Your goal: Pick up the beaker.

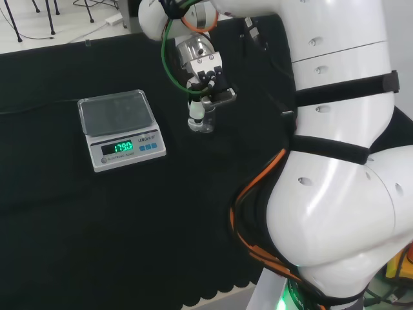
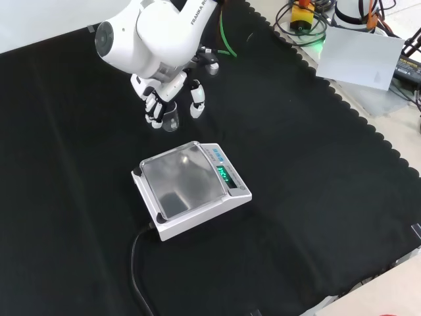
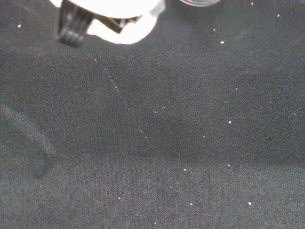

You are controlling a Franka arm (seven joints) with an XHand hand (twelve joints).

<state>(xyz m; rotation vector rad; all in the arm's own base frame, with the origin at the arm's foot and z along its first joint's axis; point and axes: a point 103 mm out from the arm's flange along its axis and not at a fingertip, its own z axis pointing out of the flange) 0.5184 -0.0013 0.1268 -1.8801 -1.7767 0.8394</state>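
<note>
The black and white robot hand (image 2: 172, 99) is curling its fingers round the small clear glass beaker (image 2: 171, 118), which the front view is showing just beyond the white scale with a steel pan (image 2: 191, 187). The head view is showing open black-clothed counter (image 1: 129, 245) spreading nearer the arm.

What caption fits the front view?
Robot hand reaching around a clear beaker on black cloth, beside a scale.

bench: black cloth (image 2: 316, 197), scalloped edge | floor (image 1: 39, 26): pale, chair legs (image 1: 51, 16)
</note>
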